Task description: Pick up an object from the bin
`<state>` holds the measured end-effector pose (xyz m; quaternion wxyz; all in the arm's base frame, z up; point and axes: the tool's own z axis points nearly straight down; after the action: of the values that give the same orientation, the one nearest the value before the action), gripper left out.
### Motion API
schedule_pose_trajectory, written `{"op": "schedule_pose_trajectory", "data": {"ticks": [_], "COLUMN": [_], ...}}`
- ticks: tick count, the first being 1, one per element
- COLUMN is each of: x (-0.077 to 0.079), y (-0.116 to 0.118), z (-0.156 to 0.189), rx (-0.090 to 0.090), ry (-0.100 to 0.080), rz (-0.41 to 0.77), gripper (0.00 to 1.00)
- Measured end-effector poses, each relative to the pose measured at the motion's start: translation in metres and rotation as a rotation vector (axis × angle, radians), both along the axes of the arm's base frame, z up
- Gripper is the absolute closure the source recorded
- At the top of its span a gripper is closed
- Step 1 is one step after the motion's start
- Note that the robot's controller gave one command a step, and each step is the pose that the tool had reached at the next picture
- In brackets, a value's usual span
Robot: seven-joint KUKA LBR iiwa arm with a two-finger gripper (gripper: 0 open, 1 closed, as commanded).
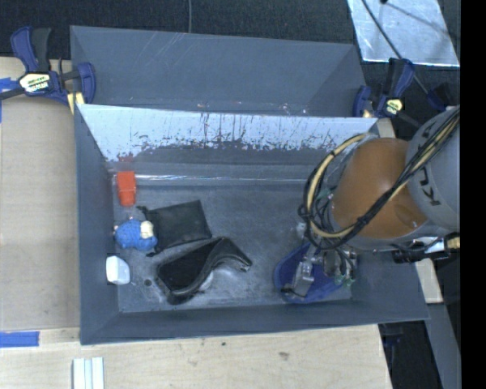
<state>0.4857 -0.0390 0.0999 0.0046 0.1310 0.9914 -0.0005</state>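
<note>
Matt grey metal on the bin (227, 71), scratched and scuffed pale along the back wall. Smooth plastic look to the orange block (126, 188). Soft matt black cloth on the flat pouch (178, 221). Faint sheen on the black curved piece (196, 267). Glossy on the blue piece (296, 278). Smooth and shiny on the orange wrist cover (373, 189).

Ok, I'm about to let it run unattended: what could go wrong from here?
The blue thing under the jaws lies close to the bin's front wall, so a grasp may scrape the wall or slip off. The arm covers much of it, so a poor hold might be hard to spot.
</note>
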Motion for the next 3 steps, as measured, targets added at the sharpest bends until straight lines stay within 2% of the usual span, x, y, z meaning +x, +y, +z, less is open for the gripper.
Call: {"op": "schedule_pose_trajectory", "data": {"ticks": [1,2,3], "x": [-0.0029,-0.0027,-0.0019], "y": [-0.0062,-0.0060,-0.0060], "z": [-0.0293,-0.0288,-0.0271], "rx": [0.002,0.003,0.003], "ry": [0.007,0.006,0.006], "rz": [0.178,0.178,0.178], "gripper": [0.00,0.00,1.00]}}
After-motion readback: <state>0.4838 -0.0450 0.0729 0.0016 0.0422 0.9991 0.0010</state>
